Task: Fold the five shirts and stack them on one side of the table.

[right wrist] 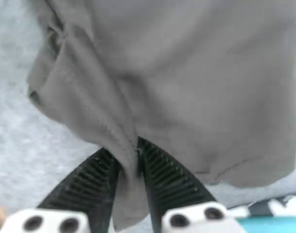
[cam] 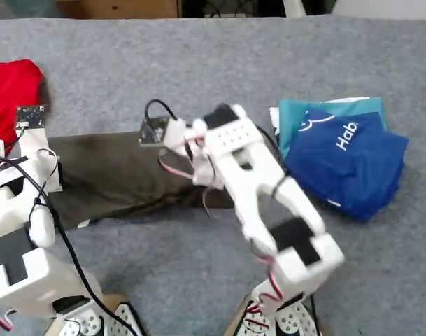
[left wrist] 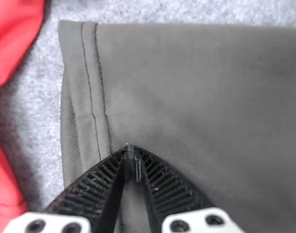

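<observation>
**Mid-task: stack begun at right, olive shirt in both pincers, red one waiting**

- Grey table (cam: 268, 63), high view. The stack sits at centre right of the frame. A blue shirt (cam: 352, 161) lies folded on top, and a teal shirt (cam: 296, 115) shows beneath it at its upper left edge. A sliver of white (cam: 359, 100) peeks out behind the teal; I can't tell whether it is a third shirt.
- The olive shirt (cam: 115, 175) lies in a long band across the left centre of the frame, between the two arms. It is folded lengthwise but, by the look of it, not yet down to stack size.
- The left gripper (left wrist: 130, 153) is pinched narrow, with its jaws meeting on the olive cloth just inside the stitched hem. Red cloth lies close beside that end.
- The right gripper (right wrist: 130, 148) is clamped on a gathered ridge of the same shirt at its other end, and cloth can be seen squeezed between the ribbed jaws.
- The red shirt (cam: 10, 87) is heaped at the upper left edge of the frame, unfolded and well apart from the stack.

Judgement: two shirts are surely done, or three if the white counts. The olive shirt is partway through and probably needs one cross-fold and a carry over to the blue pile. The red shirt is untouched. Roughly half of the task remains.
</observation>
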{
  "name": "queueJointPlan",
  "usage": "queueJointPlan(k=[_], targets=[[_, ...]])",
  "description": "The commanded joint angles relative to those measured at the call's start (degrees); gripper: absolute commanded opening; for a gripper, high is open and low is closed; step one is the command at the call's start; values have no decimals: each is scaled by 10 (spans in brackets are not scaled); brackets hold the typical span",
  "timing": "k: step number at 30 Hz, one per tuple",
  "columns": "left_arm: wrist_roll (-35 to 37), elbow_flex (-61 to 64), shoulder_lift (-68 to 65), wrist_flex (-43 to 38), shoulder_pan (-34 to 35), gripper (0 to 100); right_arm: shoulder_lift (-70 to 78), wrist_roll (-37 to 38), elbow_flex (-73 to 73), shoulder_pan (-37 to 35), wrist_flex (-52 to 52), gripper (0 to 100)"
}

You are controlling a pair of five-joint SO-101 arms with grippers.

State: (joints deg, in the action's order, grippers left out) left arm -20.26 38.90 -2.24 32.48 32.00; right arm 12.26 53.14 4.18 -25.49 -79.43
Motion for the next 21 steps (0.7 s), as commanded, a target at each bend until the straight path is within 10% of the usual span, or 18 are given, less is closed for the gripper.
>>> queueJointPlan(k=[1,12,21], targets=[[5,-23,0,3,6,29,91,37,-182,6,-44,15],[4,-23,-2,3,6,29,357,109,-567,6,-204,18],[4,-23,-3,3,5,29,385,73,-662,10,-217,273]])
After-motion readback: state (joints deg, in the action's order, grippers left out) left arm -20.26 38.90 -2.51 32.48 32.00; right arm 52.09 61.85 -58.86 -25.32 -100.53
